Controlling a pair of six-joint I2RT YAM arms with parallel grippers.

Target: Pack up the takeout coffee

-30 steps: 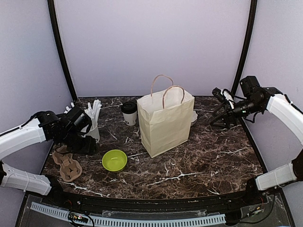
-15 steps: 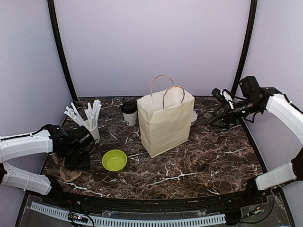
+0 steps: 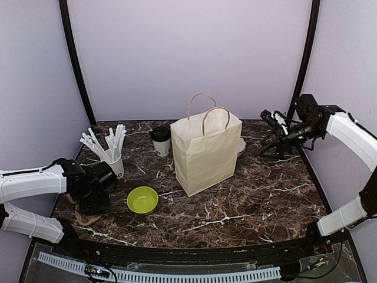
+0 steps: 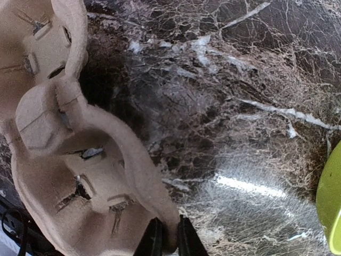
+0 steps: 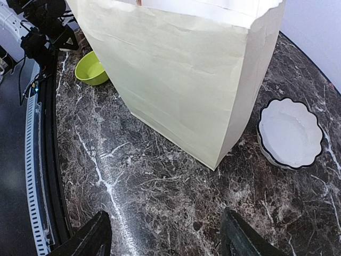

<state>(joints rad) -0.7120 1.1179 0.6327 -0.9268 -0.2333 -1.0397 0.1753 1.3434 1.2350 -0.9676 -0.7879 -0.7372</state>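
Observation:
One takeout coffee cup (image 3: 161,141), white with a black lid, stands behind the left side of the paper bag (image 3: 206,153). My left gripper (image 3: 93,203) is low at the table's left front. In the left wrist view my left gripper (image 4: 169,234) is shut on the rim of the brown pulp cup carrier (image 4: 80,176), its edge pinched between the two dark fingers. My right gripper (image 3: 270,134) hovers at the back right, open. In the right wrist view my right gripper (image 5: 168,240) has only bare marble between its fingers, and the paper bag (image 5: 181,69) stands just ahead.
A lime-green bowl (image 3: 142,200) sits right of the left gripper. A white cup of straws (image 3: 112,156) stands behind the left arm. A white scalloped dish (image 5: 290,133) lies by the bag's right rear corner. Walls enclose the back and sides.
My left gripper dropped from beside the straw cup down to the cup carrier and shut on its rim. The right gripper barely moved.

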